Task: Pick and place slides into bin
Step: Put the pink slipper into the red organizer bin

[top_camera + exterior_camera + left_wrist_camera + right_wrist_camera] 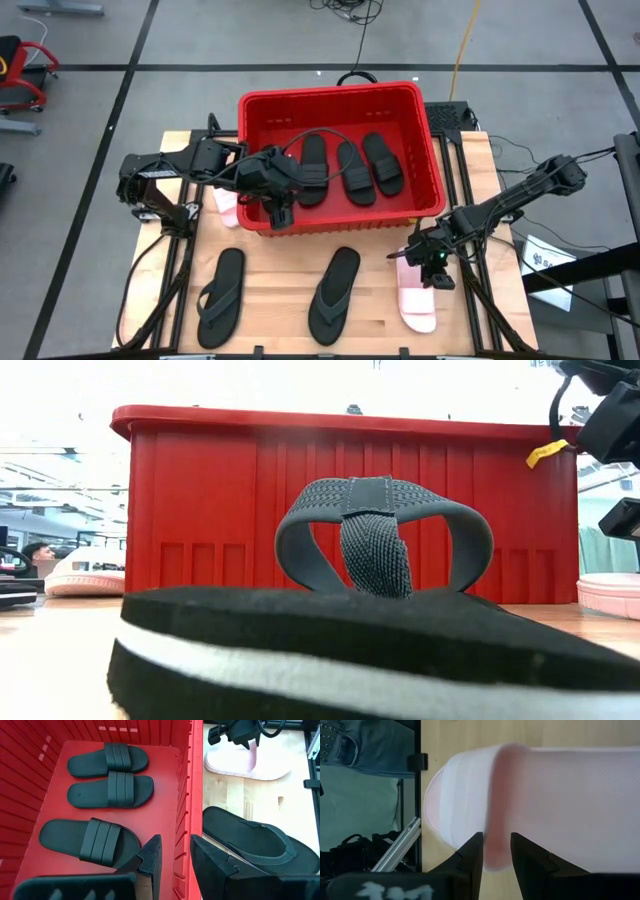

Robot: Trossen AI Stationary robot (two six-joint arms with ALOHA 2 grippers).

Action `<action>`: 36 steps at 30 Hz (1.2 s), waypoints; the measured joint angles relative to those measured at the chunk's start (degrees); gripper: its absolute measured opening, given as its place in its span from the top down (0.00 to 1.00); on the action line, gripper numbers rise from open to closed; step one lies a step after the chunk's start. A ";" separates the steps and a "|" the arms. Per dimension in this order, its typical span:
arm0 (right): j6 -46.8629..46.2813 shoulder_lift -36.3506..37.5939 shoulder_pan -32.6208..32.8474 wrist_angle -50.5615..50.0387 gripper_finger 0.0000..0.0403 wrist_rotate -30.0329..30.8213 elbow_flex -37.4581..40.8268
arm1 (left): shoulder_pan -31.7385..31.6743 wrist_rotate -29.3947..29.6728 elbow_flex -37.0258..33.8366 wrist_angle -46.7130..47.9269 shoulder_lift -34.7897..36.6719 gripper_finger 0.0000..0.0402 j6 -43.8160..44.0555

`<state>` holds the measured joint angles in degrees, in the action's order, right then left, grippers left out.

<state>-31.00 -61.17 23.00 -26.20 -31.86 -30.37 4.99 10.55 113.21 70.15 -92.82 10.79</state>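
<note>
The red bin [330,95] stands at the table's far middle and holds three black wide-strap slides [355,170], flat on its floor [107,790]. My left gripper [281,212] is open and empty over the bin's near wall [192,795], with one finger on each side of it [175,855]. My right gripper [420,258] is open just above the middle of a pale pink slide [417,300], with the slide's strap [500,795] showing between its fingers [496,852]. This slide lies flat on the table [612,595].
Two black flip-flops [220,295] [335,295] lie on the table's near half; one fills the low view [370,620]. A second pink slide [226,205] lies left of the bin, partly under my left arm. A person [40,552] shows in the room beyond the table.
</note>
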 joint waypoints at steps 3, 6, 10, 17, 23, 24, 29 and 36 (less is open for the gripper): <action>-0.83 0.00 0.00 0.02 0.78 -0.17 0.15 | -0.02 0.00 0.01 0.06 0.00 0.76 -0.01; -1.33 0.00 0.00 0.77 0.78 -2.13 0.17 | -0.02 0.00 0.00 0.34 0.00 0.76 -0.02; -1.53 0.00 0.04 1.33 0.78 -2.77 0.19 | -0.02 0.00 0.00 0.33 0.00 0.76 -0.04; -1.68 -0.02 0.04 1.73 0.78 -1.54 0.56 | -0.02 0.00 0.00 0.35 0.00 0.76 -0.07; -4.45 -0.02 0.58 5.84 0.78 -1.40 3.01 | -0.02 0.00 0.00 0.37 0.00 0.76 -0.07; -4.97 -0.02 0.96 7.22 0.78 -1.40 3.40 | -0.02 0.00 0.01 0.37 0.00 0.76 -0.07; -9.36 -0.02 3.12 13.61 0.78 -1.38 5.61 | -0.02 0.00 0.01 0.39 0.00 0.76 -0.07; -12.94 -0.02 5.97 15.86 0.78 -1.24 7.01 | -0.03 0.00 0.01 0.39 0.00 0.76 -0.07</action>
<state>-43.94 -61.19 28.98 -10.35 -33.10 -23.35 4.96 10.55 113.22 70.54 -92.82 10.72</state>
